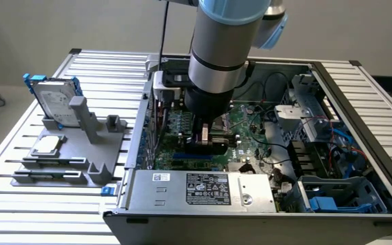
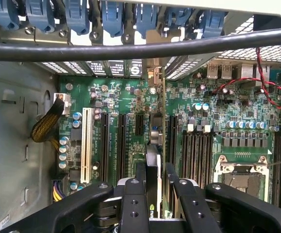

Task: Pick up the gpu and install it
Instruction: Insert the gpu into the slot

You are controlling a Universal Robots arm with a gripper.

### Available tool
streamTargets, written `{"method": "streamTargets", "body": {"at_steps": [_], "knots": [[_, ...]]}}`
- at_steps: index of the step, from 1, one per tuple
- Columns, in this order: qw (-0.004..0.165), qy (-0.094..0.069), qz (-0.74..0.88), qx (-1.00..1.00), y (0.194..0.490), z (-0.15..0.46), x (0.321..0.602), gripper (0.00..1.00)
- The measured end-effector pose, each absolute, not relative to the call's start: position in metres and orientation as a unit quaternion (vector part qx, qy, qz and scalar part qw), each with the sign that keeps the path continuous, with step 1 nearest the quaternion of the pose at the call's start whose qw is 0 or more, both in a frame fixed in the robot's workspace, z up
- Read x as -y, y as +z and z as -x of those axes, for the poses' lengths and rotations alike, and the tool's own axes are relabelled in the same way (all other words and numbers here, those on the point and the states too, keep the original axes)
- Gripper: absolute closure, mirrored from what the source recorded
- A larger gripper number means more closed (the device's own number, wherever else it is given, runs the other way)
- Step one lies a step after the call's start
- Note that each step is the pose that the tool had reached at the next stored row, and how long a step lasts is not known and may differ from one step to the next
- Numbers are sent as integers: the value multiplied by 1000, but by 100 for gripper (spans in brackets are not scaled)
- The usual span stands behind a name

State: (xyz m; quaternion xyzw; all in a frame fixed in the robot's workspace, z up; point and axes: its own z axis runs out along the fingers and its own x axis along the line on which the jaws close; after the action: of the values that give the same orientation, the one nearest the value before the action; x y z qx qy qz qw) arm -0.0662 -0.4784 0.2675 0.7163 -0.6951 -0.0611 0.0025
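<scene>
In the wrist view the gpu (image 2: 153,145) shows edge-on, a thin card with a black shroud and a green board. It stands upright between the black fingers (image 2: 134,194) of my gripper (image 2: 156,171), which is shut on it. The card hangs over the green motherboard (image 2: 116,97), lined up between two long black slots (image 2: 123,145), its far end toward the case's rear wall. Whether its lower edge sits in a slot is hidden. In the exterior view the arm reaches down into the open computer case (image 1: 359,102), with the gripper (image 1: 206,140) low over the board.
A thick black cable (image 2: 130,48) crosses above the board, with blue retention clips (image 2: 111,17) behind it. A white slot (image 2: 86,145), a yellow-sleeved cable bundle (image 2: 45,124) and the CPU socket (image 2: 242,174) flank the card. A blue-framed hard drive (image 1: 53,99) stands on a grey fixture (image 1: 67,163) at the exterior view's left.
</scene>
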Motion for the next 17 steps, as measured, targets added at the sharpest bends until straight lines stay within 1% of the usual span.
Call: {"method": "streamTargets", "body": {"at_steps": [9,17], "knots": [[4,-62,-716,696,262,66,478,74],[4,-63,-708,703,263,66,477,74]]}}
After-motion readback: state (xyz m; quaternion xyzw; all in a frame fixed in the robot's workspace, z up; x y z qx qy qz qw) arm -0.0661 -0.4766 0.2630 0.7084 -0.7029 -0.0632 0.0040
